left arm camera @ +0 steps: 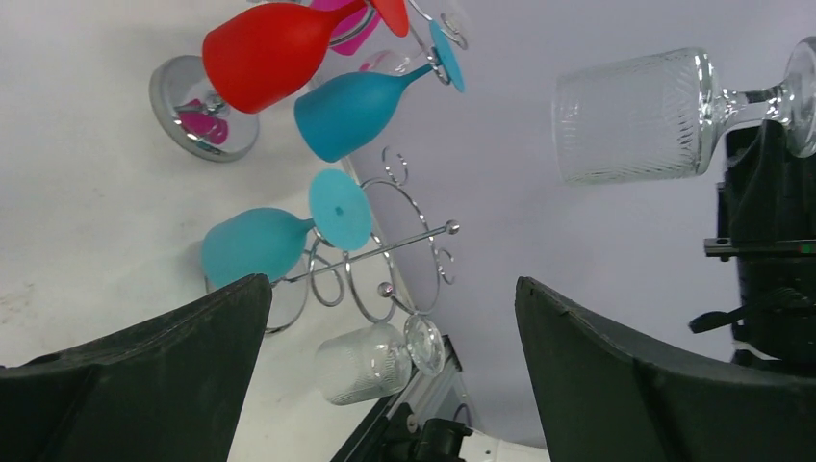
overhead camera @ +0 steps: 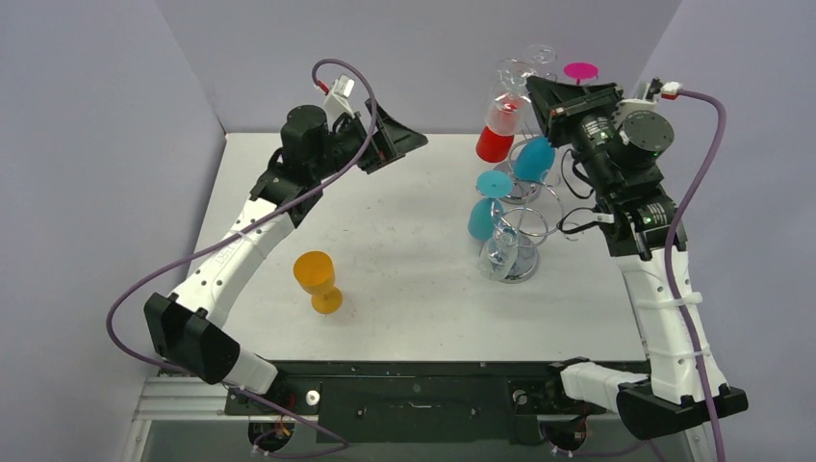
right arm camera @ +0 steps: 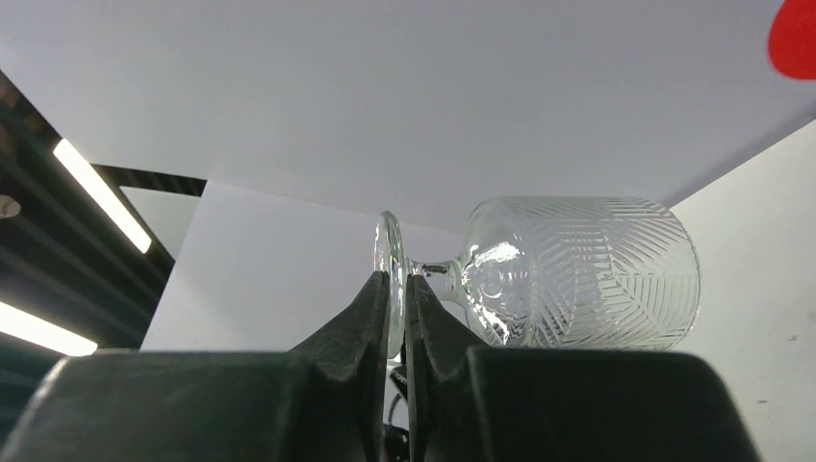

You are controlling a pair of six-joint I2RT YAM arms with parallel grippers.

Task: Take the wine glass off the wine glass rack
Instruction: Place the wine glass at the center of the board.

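Jaws of the right gripper (right arm camera: 396, 289) pinch the clear wine glass (right arm camera: 577, 274) by its foot, sideways, free of the wine glass rack (overhead camera: 524, 226); left gripper (left arm camera: 392, 289) jaws spread near the bench (overhead camera: 404, 241) rear edge.

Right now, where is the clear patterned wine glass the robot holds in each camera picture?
Top external: clear patterned wine glass, upper right.
Left wrist: the glass, upper right.
Right wrist: the glass, centre, its foot pinched in the right gripper.
Shared landmark: matte red wine glass.

The wine glass (right arm camera: 577, 274) was clear with etched chevron lines, the goblet (overhead camera: 318, 279) at lower left orange, the wire rack (overhead camera: 527, 266) shiny silver.
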